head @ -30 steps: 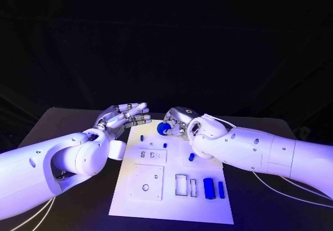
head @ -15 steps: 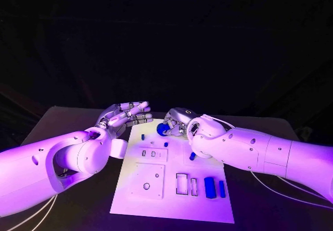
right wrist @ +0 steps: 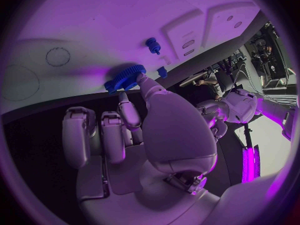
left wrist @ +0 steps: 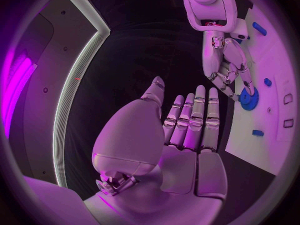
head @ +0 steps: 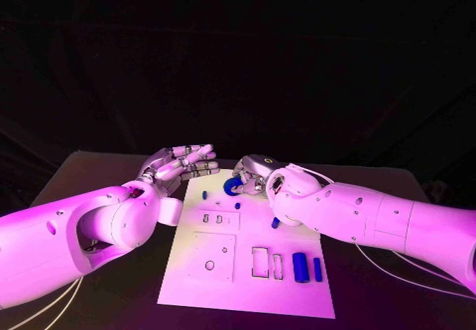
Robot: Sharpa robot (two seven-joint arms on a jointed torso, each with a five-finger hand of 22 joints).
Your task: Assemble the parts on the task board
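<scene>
The right robot hand (head: 260, 173) pinches a blue gear (head: 234, 186) by its raised hub at the far end of the task board (head: 188, 278). In the right wrist view the thumb and a neighbouring finger close on the gear (right wrist: 125, 78) from opposite sides while the other fingers (right wrist: 75, 135) stay curled back, apparently to keep them off the board. The gear sits low over the white surface; whether it touches cannot be told. Holding it by the hub leaves its toothed rim free, which suits lowering it onto a seat or post, so the step in hand looks like placing the gear.

The left robot hand (head: 179, 165) holds nothing. Its fingers (left wrist: 194, 120) lie straight and side by side, the thumb a little apart, raised beside the far left corner of the board. It seems to wait there, out of the working hand's way.

Other parts lie on the board: a small blue peg (head: 237, 205) just near of the gear, a short blue cylinder (head: 275, 223) close under the right forearm, and a blue block (head: 298, 267) with a thinner blue bar (head: 318, 269) beside the rectangular slots (head: 260, 262) at the near right. A raised plate with a round hole (head: 209, 265) sits at the near left. The board rests on the dark desk (head: 89, 172).
</scene>
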